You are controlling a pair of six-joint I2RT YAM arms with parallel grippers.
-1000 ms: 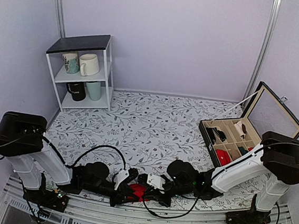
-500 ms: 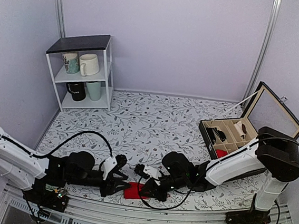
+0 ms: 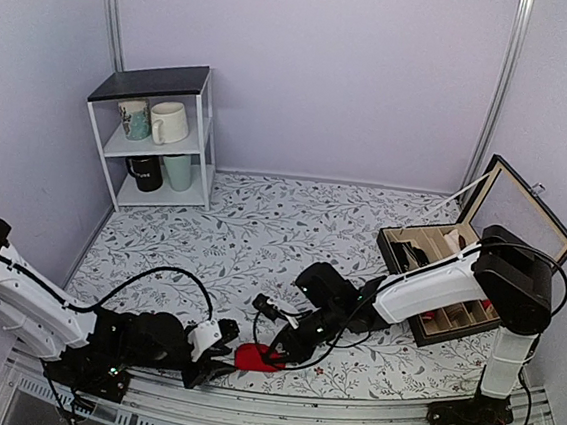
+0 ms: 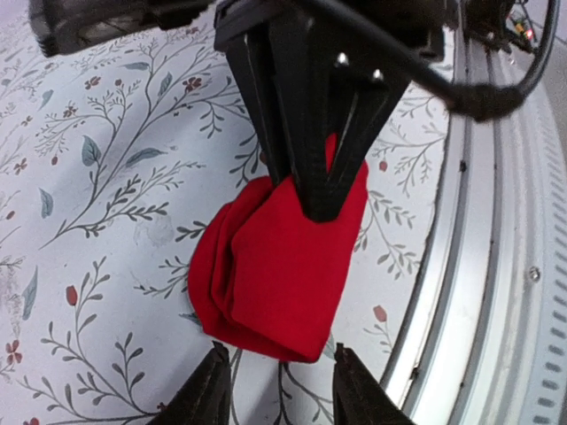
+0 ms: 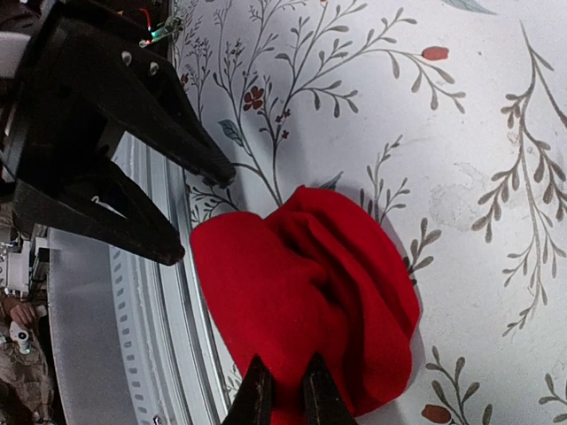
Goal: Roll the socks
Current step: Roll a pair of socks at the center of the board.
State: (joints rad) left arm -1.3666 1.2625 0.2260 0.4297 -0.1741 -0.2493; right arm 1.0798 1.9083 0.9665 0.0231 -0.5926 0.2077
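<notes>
Two red socks [image 4: 275,266], light, soft and floppy, so we reckon the thick folded edge grips best: right gripper [image 5: 285,379] clamps it, left gripper [image 4: 279,376] spread apart nearby.

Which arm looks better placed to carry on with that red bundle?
Right. The right gripper has its jaws shut on the socks; the left gripper has open jaws, holding nothing.
</notes>
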